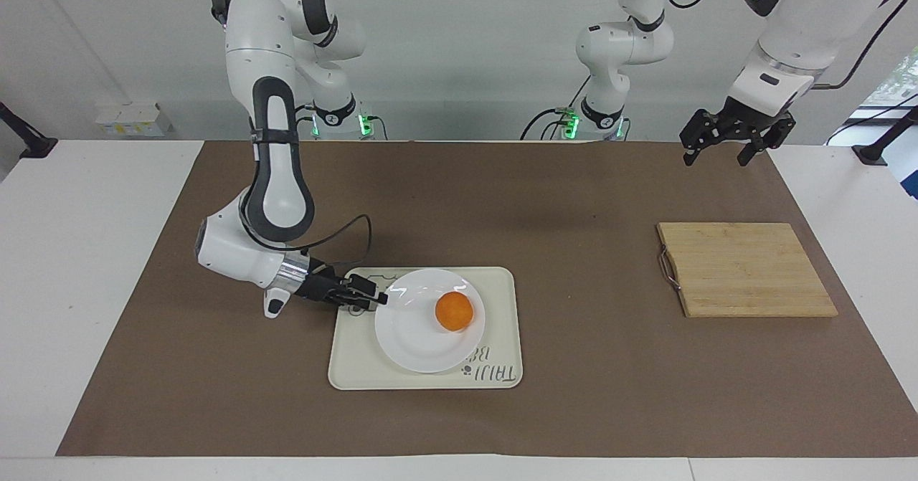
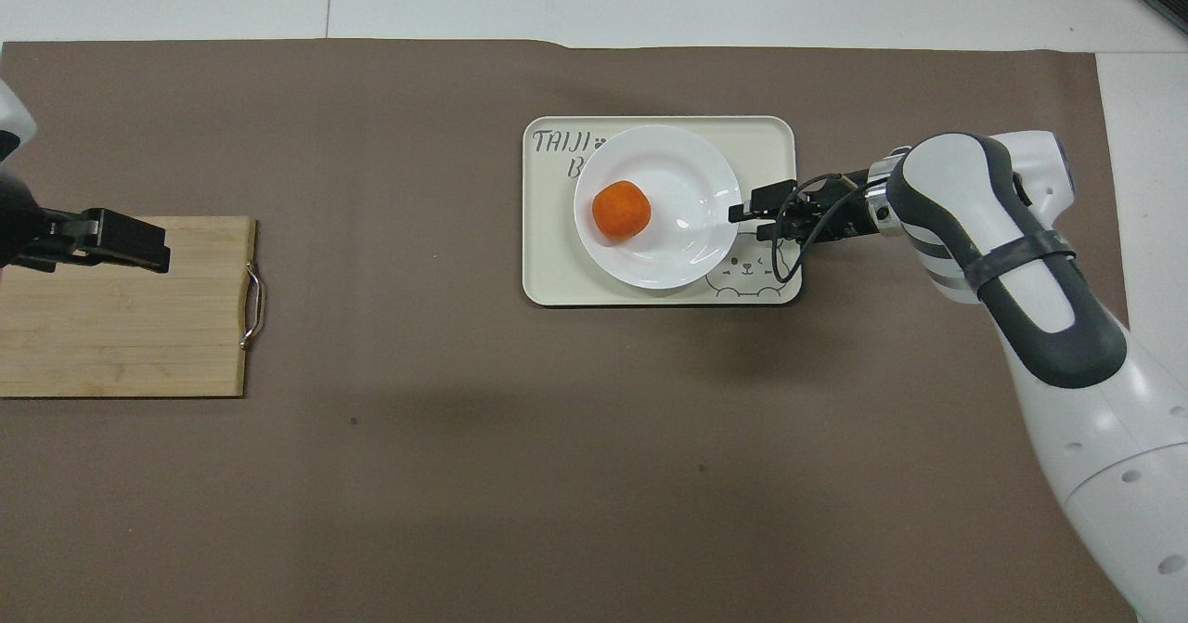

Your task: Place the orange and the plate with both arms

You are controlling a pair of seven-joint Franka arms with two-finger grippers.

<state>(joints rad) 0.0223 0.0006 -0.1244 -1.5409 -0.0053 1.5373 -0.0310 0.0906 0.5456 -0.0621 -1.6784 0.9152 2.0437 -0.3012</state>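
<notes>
The small round bright-orange fruit (image 1: 454, 312) sits loose on the glossy round white plate (image 1: 416, 337), which lies on the cream rectangular tray (image 1: 502, 355). The right pincer (image 1: 378, 298) is seen parted at the plate's rim, holding nothing; a careless withdrawal could snag the rim and roll the fruit off. The left pincer (image 1: 723, 150) waits open above the tabletop, near the bamboo board (image 1: 746, 269).

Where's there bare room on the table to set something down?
Bare brown mat lies between the cream tray and the bamboo cutting board, itself bare. Crowded: the tray, with the white plate, the orange and right gripper.
</notes>
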